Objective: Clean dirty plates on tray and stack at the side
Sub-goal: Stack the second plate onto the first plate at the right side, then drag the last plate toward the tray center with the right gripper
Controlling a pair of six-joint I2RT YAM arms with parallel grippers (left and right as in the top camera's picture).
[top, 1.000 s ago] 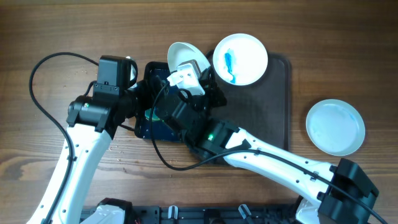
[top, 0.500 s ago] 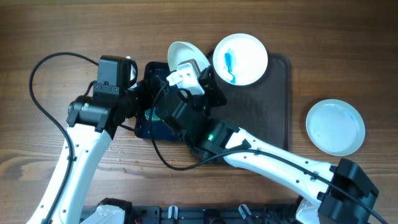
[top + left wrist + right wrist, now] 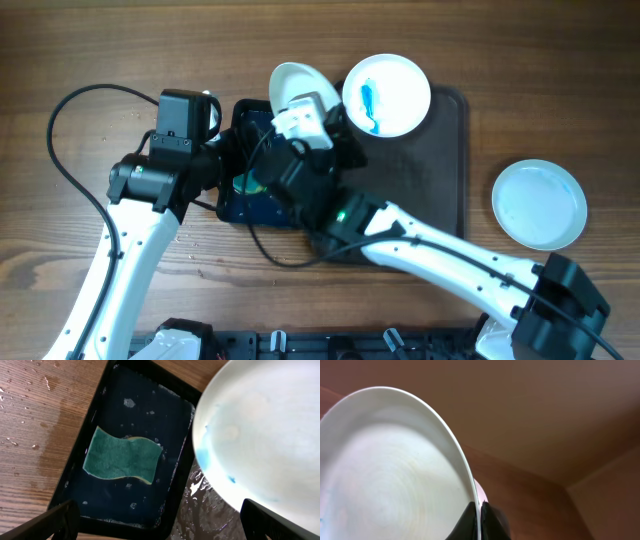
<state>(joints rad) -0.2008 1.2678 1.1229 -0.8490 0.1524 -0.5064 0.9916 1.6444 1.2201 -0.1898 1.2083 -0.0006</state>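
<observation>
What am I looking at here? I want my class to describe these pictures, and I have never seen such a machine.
These are two white robot arms, a left arm and a right arm, at a wooden table. Each ends in a two-finger gripper. One picture looks down from above; the other two come from a camera on each wrist. The right gripper pinches the rim of a tilted plate by a black basin, where a green sponge lies. The left gripper hangs open over that basin, holding nothing. A blue-smeared plate sits on the brown tray. A third plate lies on the table beside the tray.
</observation>
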